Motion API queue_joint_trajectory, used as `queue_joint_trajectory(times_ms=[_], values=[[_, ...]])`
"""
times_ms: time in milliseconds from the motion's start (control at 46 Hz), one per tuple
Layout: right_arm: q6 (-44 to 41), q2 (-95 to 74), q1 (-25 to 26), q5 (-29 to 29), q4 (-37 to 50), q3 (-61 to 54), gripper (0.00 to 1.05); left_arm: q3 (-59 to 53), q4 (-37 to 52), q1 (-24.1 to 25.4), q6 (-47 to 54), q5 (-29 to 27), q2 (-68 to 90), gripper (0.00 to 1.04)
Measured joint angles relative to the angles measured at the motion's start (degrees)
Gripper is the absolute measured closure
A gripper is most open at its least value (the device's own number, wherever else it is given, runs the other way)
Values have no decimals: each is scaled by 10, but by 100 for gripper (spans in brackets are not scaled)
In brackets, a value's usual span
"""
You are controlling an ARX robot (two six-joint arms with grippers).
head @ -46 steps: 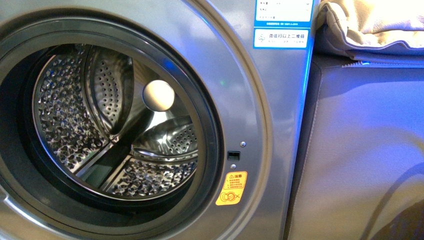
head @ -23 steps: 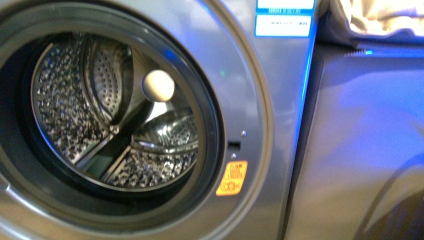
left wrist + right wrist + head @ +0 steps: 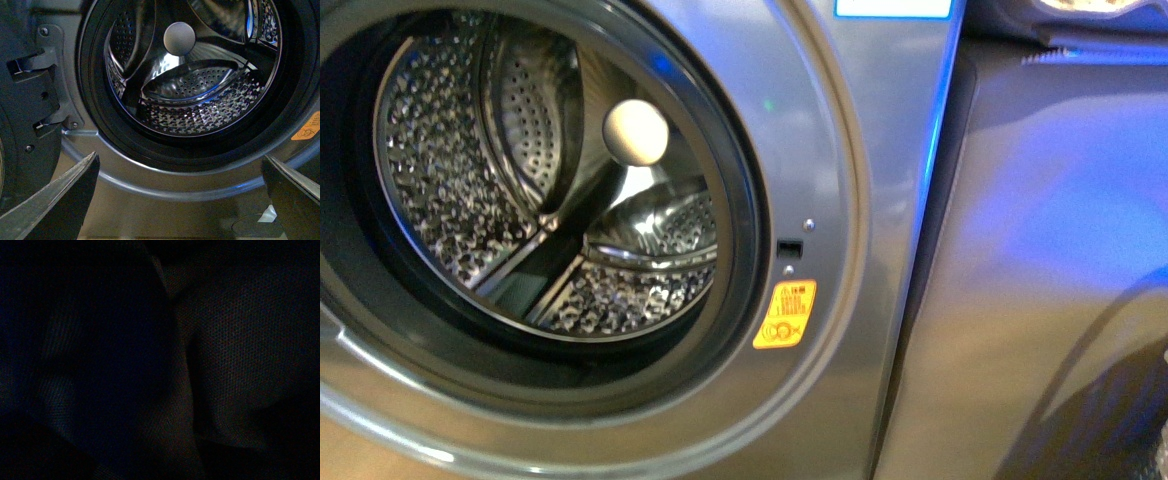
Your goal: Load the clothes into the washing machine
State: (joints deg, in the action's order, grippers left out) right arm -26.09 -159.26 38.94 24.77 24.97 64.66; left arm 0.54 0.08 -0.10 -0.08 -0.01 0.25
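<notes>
Facing the open porthole of the washing machine [image 3: 820, 120], the robot seems to be at the loading step, with nothing placed inside yet. The silver-grey front fills the left of the front view. Its dark rubber rim [image 3: 745, 200] rings a perforated steel drum [image 3: 440, 170] whose visible part holds no garment, and a yellow-orange warning sticker [image 3: 784, 314] sits beside the rim.

The left end effector [image 3: 180, 165] hovers before the porthole's lower edge, spread wide and grasping nothing. The right wrist view is dark, so one cannot tell the state of the right end effector, and only a bit of light-coloured fabric appears at the top right of the front view. The next move probably calls for carrying the garment through the opening without catching it on the rim.
</notes>
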Motion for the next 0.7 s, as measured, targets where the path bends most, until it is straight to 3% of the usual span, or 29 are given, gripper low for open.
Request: queue_joint_trajectory(times_ms=[695], values=[[-29, -59, 2, -16, 6, 25, 8, 0, 0, 0, 0, 0, 0, 7]])
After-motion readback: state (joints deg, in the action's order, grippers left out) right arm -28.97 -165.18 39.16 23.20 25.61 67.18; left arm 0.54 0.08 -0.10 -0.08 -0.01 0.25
